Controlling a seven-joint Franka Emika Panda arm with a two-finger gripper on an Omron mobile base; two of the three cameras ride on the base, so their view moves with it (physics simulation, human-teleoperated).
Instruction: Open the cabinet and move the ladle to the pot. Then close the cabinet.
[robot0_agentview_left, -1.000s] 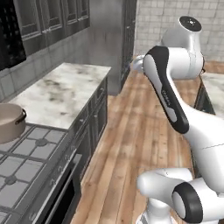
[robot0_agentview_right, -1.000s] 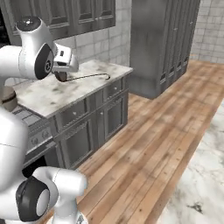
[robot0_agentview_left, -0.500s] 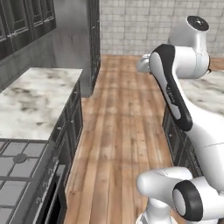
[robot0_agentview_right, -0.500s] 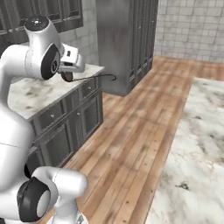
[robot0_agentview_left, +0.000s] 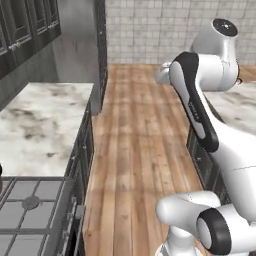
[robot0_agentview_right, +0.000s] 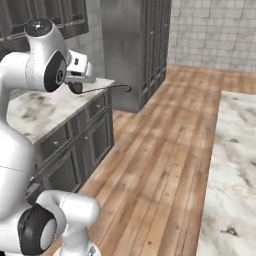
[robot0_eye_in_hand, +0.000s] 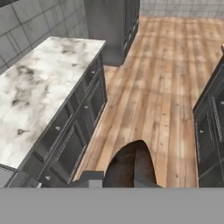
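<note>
We carry the ladle (robot0_agentview_right: 95, 89) in our fingers (robot0_agentview_right: 75, 86) — they are clamped together on its bowl end, and the thin dark handle sticks out level from the hand, its hooked tip reaching toward the tall dark cabinet (robot0_agentview_right: 137, 45) by the tiled wall. In the right base view the hand hangs above the far end of the marble counter (robot0_agentview_right: 47, 107), with the ladle's handle out past the counter's edge over the wooden floor (robot0_agentview_right: 160, 165). From the hand camera the ladle's bowl (robot0_eye_in_hand: 131, 168) shows as a dark brown rounded shape close at the bottom, the marble counter to one side and a second run of dark drawers (robot0_eye_in_hand: 210, 135) across the floor. Just where the fingers meet the bowl is hard to make out — the hand covers it. In the left base view the counter (robot0_agentview_left: 42, 127) ends beside a grey stove top (robot0_agentview_left: 30, 212), and the arm bends high over the floor.
</note>
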